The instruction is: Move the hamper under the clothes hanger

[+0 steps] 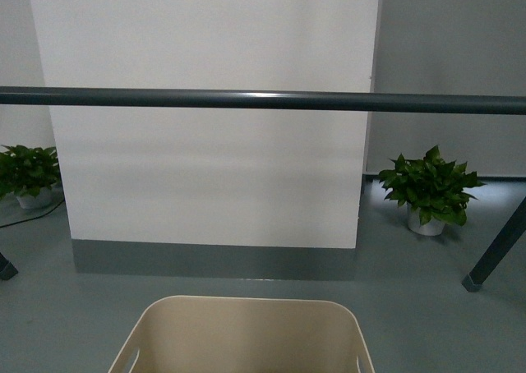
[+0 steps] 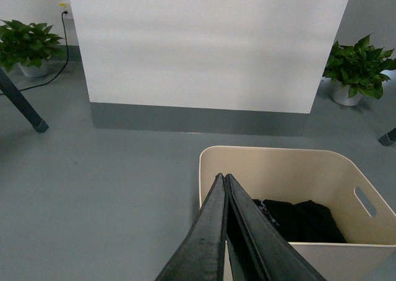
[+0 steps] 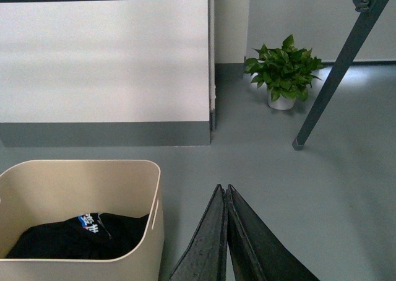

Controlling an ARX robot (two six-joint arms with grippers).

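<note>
The cream hamper [image 1: 246, 324] stands on the grey floor at the bottom middle of the front view, short of the clothes hanger's dark horizontal bar [image 1: 263, 100]. A black garment [image 2: 303, 222] lies inside it. In the left wrist view, my left gripper [image 2: 223, 177] is shut and empty, its tips over the hamper's [image 2: 278, 163] near left corner. My right gripper [image 3: 223, 187] is shut too, holding nothing, over bare floor just beside the hamper's [image 3: 80, 169] side wall with the slot handle. Neither gripper shows in the front view.
A white wall panel [image 1: 205, 143] with a grey base stands behind the bar. Potted plants sit at the left [image 1: 29, 174] and right [image 1: 429, 188]. The hanger's splayed legs [image 1: 497, 250] [image 2: 21, 104] reach the floor on both sides. A black cable [image 2: 59, 52] trails by the left plant.
</note>
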